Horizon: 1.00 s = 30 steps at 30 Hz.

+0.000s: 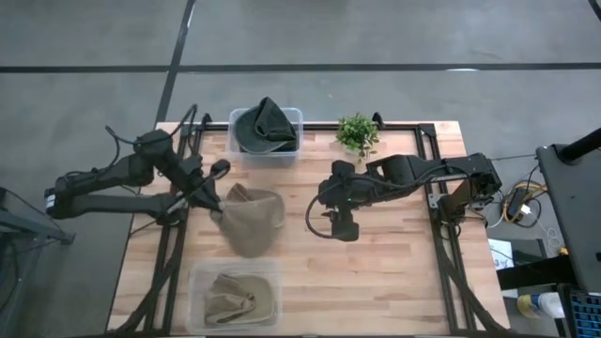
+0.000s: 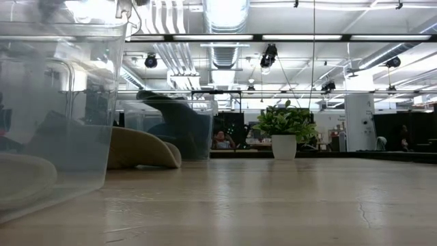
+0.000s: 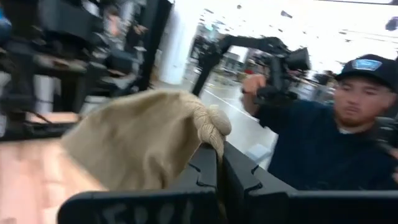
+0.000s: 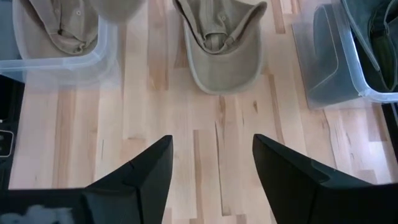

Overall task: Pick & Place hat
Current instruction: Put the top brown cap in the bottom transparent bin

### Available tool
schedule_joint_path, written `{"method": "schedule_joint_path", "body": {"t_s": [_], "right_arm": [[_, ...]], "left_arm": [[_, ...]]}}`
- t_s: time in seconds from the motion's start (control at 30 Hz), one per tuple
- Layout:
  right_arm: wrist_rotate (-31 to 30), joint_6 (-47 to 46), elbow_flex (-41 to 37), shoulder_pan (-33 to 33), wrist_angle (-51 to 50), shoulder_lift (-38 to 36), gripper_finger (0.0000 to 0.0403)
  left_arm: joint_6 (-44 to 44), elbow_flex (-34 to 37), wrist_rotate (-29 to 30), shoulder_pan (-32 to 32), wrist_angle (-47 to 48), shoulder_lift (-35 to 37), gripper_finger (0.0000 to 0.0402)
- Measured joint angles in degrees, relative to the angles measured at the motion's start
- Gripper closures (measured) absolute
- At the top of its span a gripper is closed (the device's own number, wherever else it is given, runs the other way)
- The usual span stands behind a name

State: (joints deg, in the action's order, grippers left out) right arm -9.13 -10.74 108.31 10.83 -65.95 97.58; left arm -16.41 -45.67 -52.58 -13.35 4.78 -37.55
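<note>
A tan hat (image 1: 254, 221) lies at the table's middle left, and my left gripper (image 1: 219, 207) is shut on the edge of another tan hat, held above it. The low view shows the tan hat (image 2: 140, 148) with its lower edge on the wood. The right wrist view looks into the tan hat (image 4: 221, 46), its inside and back strap facing the camera. My right gripper (image 1: 340, 227) hovers open over bare wood right of the hat, with nothing between its fingers (image 4: 140, 174). My left gripper pinches a bunched bit of the held hat's edge (image 3: 212, 123) between its two shut fingers (image 3: 205, 168). It comes in about level from the table's left side. The hat spreads away from the fingers, and its far part (image 2: 147, 154) hangs in the air.
A clear bin (image 1: 267, 133) at the far edge holds a dark hat. Another clear bin (image 1: 235, 296) at the near edge holds a tan hat. A small potted plant (image 1: 357, 133) stands at the far edge. A person in a cap (image 3: 348, 124) shows beyond the table.
</note>
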Motion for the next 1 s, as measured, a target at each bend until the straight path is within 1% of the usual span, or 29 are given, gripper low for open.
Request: {"method": "schedule_joint_path", "body": {"t_s": [0.07, 0.17, 0.33, 0.6, 0.67, 0.8, 1.0], "right_arm": [[0.0, -0.04, 0.0, 0.0, -0.01, -0.02, 0.0187], [0.0, -0.08, 0.0, 0.0, -0.01, -0.01, 0.0187], [0.0, -0.18, -0.57, -0.07, 0.08, 0.0, 0.0187], [0.0, -0.2, -2.58, -0.15, 0.16, 0.0, 0.0187], [0.02, -0.24, -2.82, -0.15, 0.21, 0.0, 0.0187], [0.43, -0.81, -2.97, 0.0, 1.63, -0.01, 0.0188], [4.09, 0.22, -3.1, 2.08, 7.19, 0.0, 0.0188]], "left_arm": [[-0.27, 0.0, -1.67, 1.32, -0.31, -0.91, 0.0401], [-0.93, 0.0, -2.41, 3.67, -2.69, -2.22, 0.0401], [-3.25, 0.0, -5.93, 9.34, -6.44, -4.56, 0.0401], [-2.36, -0.39, -4.68, 18.51, -7.93, -7.92, 0.0401], [-1.02, -0.93, -3.31, 19.43, -7.88, -8.66, 0.0401], [-0.64, -2.84, -3.01, 19.41, -7.75, -10.06, 0.0401], [0.96, -6.07, -3.93, 19.41, -7.69, -11.85, 0.0401]]}}
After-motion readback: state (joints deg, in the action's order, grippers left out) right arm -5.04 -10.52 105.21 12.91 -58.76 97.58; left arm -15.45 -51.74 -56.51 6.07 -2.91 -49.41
